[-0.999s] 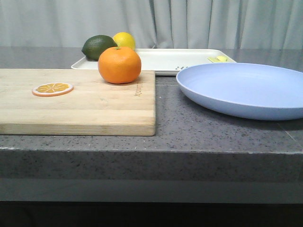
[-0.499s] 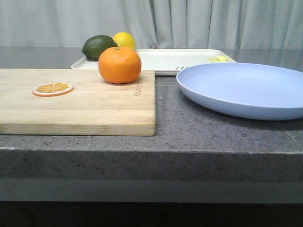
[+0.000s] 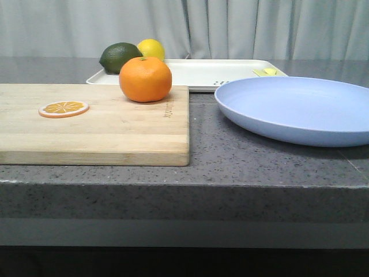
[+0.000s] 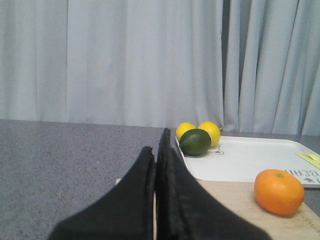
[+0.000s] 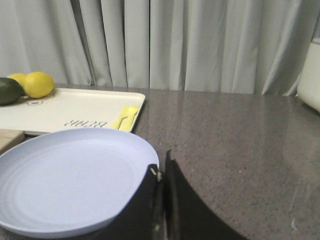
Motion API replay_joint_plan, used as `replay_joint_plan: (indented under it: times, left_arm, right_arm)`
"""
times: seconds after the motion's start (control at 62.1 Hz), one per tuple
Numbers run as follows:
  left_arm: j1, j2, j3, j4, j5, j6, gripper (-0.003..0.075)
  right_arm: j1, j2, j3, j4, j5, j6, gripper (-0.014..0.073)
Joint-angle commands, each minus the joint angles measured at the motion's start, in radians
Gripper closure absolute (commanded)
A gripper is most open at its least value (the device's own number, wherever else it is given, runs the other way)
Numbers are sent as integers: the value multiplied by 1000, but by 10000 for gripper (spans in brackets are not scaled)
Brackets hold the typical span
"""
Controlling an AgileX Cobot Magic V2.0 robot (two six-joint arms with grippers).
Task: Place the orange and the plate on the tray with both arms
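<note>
The orange (image 3: 145,79) sits on the far right corner of a wooden cutting board (image 3: 92,124). The pale blue plate (image 3: 300,109) lies on the counter to its right. Behind both is the cream tray (image 3: 219,72). Neither gripper shows in the front view. In the left wrist view my left gripper (image 4: 157,142) is shut and empty, held well short of the orange (image 4: 279,191) and the tray (image 4: 250,160). My right gripper (image 5: 161,162) is shut too, with nothing between its fingers, and its tips are beside the plate's (image 5: 70,180) right rim. The tray (image 5: 75,110) lies beyond the plate.
A thin orange slice (image 3: 64,108) lies on the board's left part. A dark green fruit (image 3: 120,57) and a lemon (image 3: 151,49) rest at the tray's left end. A small yellow item (image 5: 125,117) lies on the tray's right end. A white object (image 5: 312,75) stands far right.
</note>
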Motion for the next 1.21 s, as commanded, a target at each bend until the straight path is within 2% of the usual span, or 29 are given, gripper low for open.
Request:
replay_joint_plan:
  times: [0.0, 0.209, 0.306, 0.66, 0.966, 1.015, 1.095, 1.192]
  left_arm:
    - [2, 72, -134, 10, 13, -2, 740]
    - [2, 257, -353, 11, 186, -2, 740]
    - [2, 328, -404, 11, 207, -2, 740]
    - [2, 448, -413, -2, 222, -2, 740]
    - [2, 498, -411, -3, 340, -2, 739]
    - [2, 505, -411, -3, 349, -2, 739]
    - [2, 511, -411, -3, 351, -2, 728]
    - [2, 515, -411, -3, 345, -2, 624]
  right_arm:
    - [2, 43, -125, -27, -1, -13, 711]
    - [2, 202, -304, -44, 84, -13, 711]
    - [2, 283, -355, -44, 99, -13, 711]
    - [2, 484, -375, -44, 109, -13, 711]
    - [2, 552, -375, -44, 200, -13, 704]
    - [2, 558, -375, -44, 207, -13, 673]
    - [2, 559, -375, -44, 209, -13, 560]
    - [2, 559, -375, -44, 209, -13, 340]
